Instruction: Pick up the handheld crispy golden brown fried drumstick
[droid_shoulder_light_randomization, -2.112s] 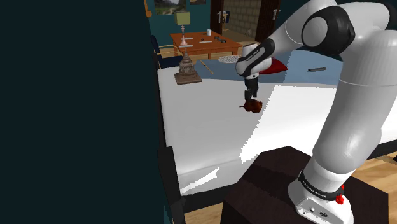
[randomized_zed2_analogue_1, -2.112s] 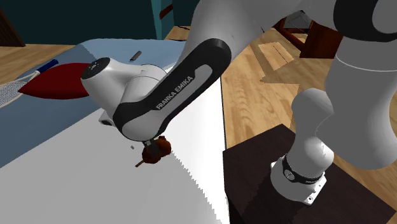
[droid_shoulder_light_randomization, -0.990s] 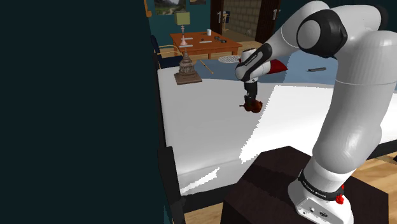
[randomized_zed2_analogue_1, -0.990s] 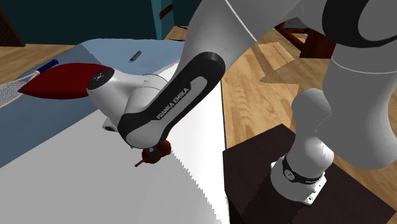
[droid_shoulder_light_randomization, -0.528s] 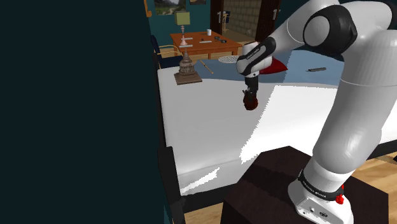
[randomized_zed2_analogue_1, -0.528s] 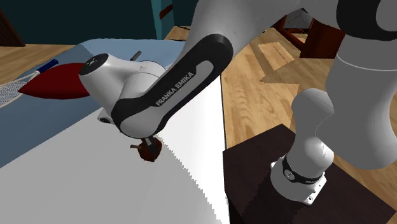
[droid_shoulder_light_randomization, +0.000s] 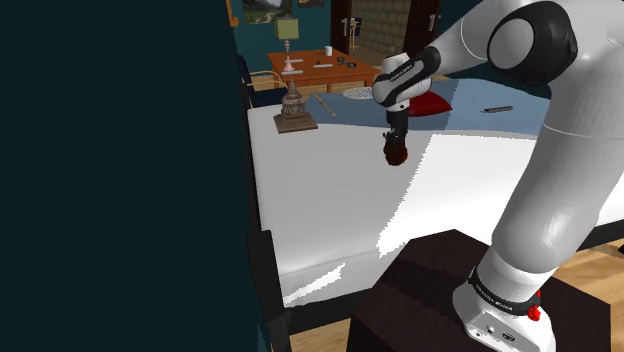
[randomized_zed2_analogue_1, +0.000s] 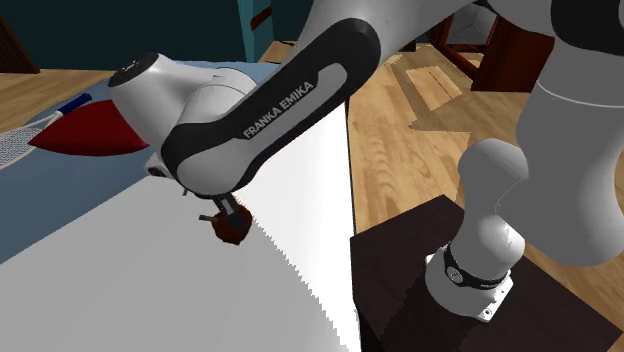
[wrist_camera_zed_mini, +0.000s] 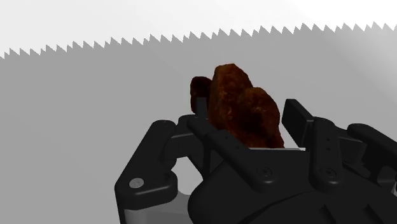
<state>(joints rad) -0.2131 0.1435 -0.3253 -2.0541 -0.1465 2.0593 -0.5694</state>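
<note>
One drumstick in one claw

You have a drumstick with a rough, crumbly crust, dark reddish brown and matt. The hand around it is matt black, like moulded plastic, with a dull grey screw head set in it. The arm has a smooth, glossy white shell and darker satin joints. The bed is white with a blue-grey far end, smooth and matt, with no weave showing. The stand shows dark wood grain. The floor beside the bed is polished wooden planks, and the far table is smooth, warm wood.
</note>
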